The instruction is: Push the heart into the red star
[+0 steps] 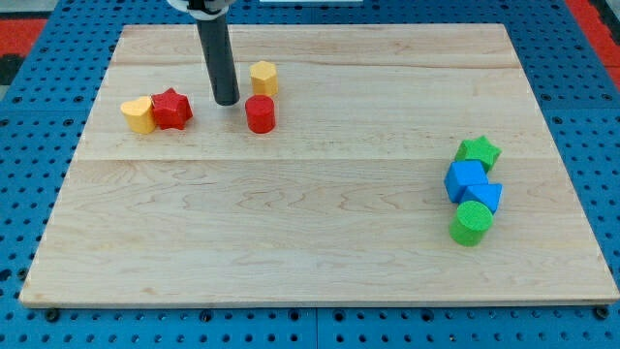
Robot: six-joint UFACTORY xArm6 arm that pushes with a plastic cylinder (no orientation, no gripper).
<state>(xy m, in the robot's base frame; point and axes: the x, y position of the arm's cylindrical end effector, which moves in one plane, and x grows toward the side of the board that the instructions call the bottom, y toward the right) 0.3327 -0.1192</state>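
Observation:
A yellow heart (139, 113) lies at the view's upper left, touching the left side of the red star (171, 108). My tip (226, 101) stands on the board to the right of the red star, with a small gap between them. The tip is left of the red cylinder (260, 113) and lower left of the yellow hexagon block (263, 78).
At the view's right a cluster holds a green star (479, 151), a blue cube (466, 179), a second blue block (486, 197) and a green cylinder (471, 223). The wooden board (320, 262) lies on a blue pegboard surface.

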